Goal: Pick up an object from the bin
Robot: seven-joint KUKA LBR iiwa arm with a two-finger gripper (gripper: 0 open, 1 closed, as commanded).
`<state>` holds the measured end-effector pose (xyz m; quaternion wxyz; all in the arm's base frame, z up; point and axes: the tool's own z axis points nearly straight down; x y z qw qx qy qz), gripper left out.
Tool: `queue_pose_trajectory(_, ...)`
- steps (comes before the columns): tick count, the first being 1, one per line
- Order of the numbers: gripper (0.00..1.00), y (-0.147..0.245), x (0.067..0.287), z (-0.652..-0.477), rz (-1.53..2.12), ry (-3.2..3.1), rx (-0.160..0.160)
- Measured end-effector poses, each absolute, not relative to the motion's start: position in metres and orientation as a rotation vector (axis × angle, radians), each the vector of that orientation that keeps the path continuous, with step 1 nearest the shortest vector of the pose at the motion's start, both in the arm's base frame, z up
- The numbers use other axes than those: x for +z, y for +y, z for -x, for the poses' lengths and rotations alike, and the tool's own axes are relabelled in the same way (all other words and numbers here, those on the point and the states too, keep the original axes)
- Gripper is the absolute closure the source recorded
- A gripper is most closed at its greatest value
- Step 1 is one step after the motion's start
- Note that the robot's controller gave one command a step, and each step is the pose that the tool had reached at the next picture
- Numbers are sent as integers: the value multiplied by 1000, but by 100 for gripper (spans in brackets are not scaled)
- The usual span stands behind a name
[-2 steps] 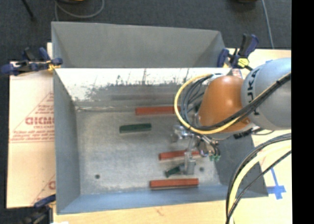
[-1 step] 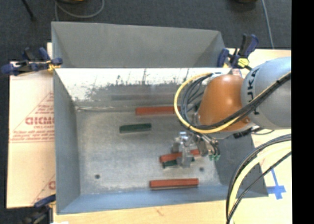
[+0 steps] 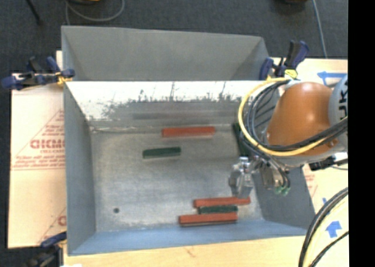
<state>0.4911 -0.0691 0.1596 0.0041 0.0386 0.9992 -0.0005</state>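
My gripper (image 3: 239, 185) hangs at the bin's right side, just above the right end of a small stack of bars near the front wall. That stack has a red bar (image 3: 222, 202) on top, a dark green bar (image 3: 218, 208) under it and another red bar (image 3: 208, 219) nearest the front. The metal fingers point down and nothing shows between them; how far apart they stand is unclear.
A long red bar (image 3: 188, 132) lies by the back wall, and a short dark green bar (image 3: 162, 153) rests just in front of it, left of centre. The arm's orange cover and looped cables hang over the bin's right wall.
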Motion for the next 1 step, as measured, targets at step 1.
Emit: queue_pose_trajectory(1,0,-68,156,-491,-123,3136,1)
